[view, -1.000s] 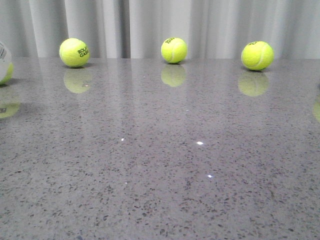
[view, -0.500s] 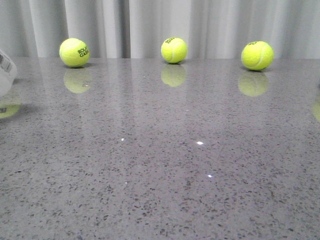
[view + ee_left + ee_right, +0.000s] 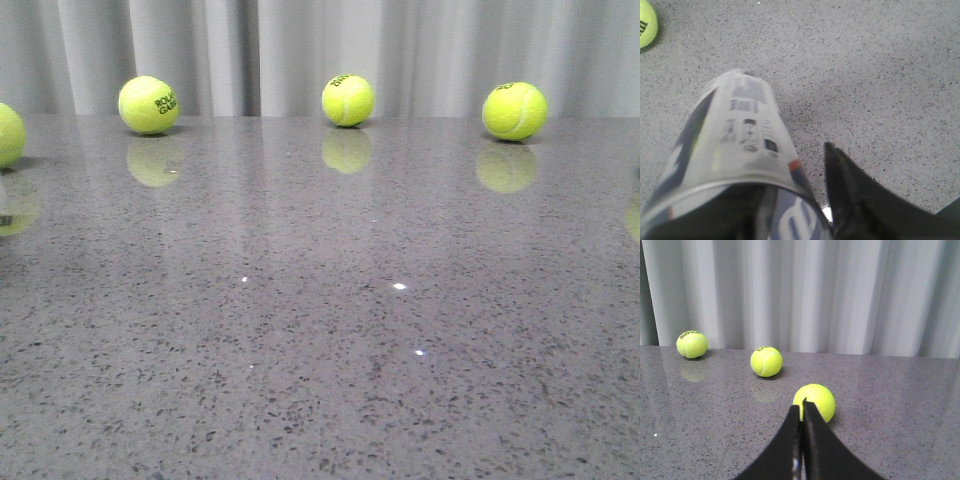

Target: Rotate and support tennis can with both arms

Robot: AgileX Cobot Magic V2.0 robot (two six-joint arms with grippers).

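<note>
Left gripper (image 3: 790, 220) opening at the near end of the tennis can (image 3: 735, 155), one black finger (image 3: 860, 205) visible on the side of the can, the other mostly hidden under the label at the near end. Can lifted off the grey speckled table (image 3: 880, 75), tilted, its far end pointing away from the wrist and blurred, so the exact angle not possible to tell. Printed white panel of the label turned toward the camera, navy part and a small orange mark closer to the fingers. Gripper probably placed near one end so that the long free body can be turned and then met by the other arm. Beyond the can's far end and to one side, part of a yellow-green tennis ball (image 3: 646, 22), well apart from it.

Right gripper (image 3: 801, 412) closed with nothing inside, the two black fingertips pressed together, only a thin line between them. Just past the tips, a tennis ball (image 3: 814, 401) on the table, close but whether touching cannot be told. Further out, two more balls (image 3: 766, 361) (image 3: 691, 344) near the white curtain (image 3: 840, 290). Pointed forward and low, apparently waiting; must open or come under the can to support it.

In the front view no arm and no can visible, only the table with balls along the back (image 3: 348, 100). Support step judged not yet begun; risk of the slippery can sliding as the gripper opens.
</note>
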